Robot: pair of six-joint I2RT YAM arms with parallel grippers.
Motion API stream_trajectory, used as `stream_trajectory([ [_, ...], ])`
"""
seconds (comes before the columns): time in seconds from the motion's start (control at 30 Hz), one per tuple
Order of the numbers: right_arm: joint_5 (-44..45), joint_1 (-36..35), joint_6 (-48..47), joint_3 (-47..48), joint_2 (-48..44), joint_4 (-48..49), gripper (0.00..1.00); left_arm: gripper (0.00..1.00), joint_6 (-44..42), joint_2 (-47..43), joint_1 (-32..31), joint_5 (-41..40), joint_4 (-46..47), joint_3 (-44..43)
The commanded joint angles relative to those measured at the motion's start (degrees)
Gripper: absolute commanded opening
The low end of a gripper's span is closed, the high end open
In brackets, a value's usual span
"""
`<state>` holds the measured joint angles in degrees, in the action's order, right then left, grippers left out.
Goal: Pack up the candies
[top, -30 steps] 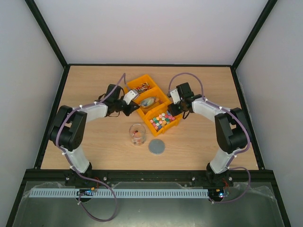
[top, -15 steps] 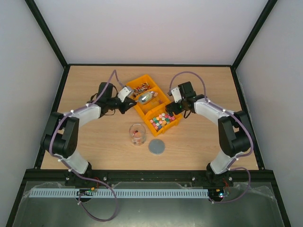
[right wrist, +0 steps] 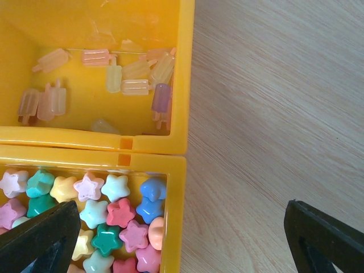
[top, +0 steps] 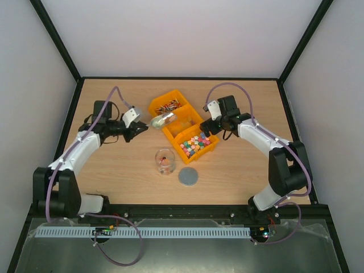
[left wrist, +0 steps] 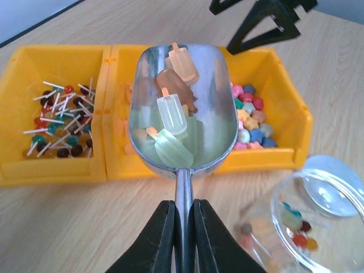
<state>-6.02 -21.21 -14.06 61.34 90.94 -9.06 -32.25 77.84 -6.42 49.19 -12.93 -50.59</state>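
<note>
Clamping the scoop [left wrist: 219, 128] by its handle, the left claw [left wrist: 183, 209] carries popsicle candies [left wrist: 170, 114]; the right claw [right wrist: 182, 230] gapes wide and empty over the yellow bins' [right wrist: 151, 145] edge.

Polished metal scoop [left wrist: 219, 136]; glossy translucent candies [left wrist: 172, 114]; smooth plastic bins [left wrist: 57, 165]; clear glass jar [left wrist: 318, 227]; matt wood-grain table [right wrist: 273, 85]

We see left gripper [top: 140, 127] centre-left, pinched tight on scoop [left wrist: 183, 183] handle; right gripper [top: 206, 131] centre-right, jaws wide.

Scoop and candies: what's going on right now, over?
Left gripper shut on scoop handle. Scoop loaded with lolly-shaped candies. Right gripper open over star bin edge. Jar open, nothing seen blocking it.
</note>
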Motion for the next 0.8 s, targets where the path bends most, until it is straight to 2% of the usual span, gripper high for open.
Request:
stream_trajectory([
  [0.0,-1.0,0.3,-1.7,1.4,-2.0,-1.9,0.99,0.02,-13.0,-5.6,3.2,5.1,-16.9,-0.9],
  [0.23,-2.8,0.2,-1.5,2.0,-2.1,-2.7,0.99,0.02,-27.8,-12.3,9.9,4.8,-36.9,-2.9],
  [0.37,-3.5,0.1,-1.4,2.0,-2.2,-2.5,0.99,0.02,-36.3,-16.1,11.1,2.5,-45.3,-2.1],
  [0.77,-3.6,-0.3,-0.7,1.6,-1.9,-1.3,0.98,0.02,-45.7,-19.9,10.5,-4.7,-54.8,-3.1],
])
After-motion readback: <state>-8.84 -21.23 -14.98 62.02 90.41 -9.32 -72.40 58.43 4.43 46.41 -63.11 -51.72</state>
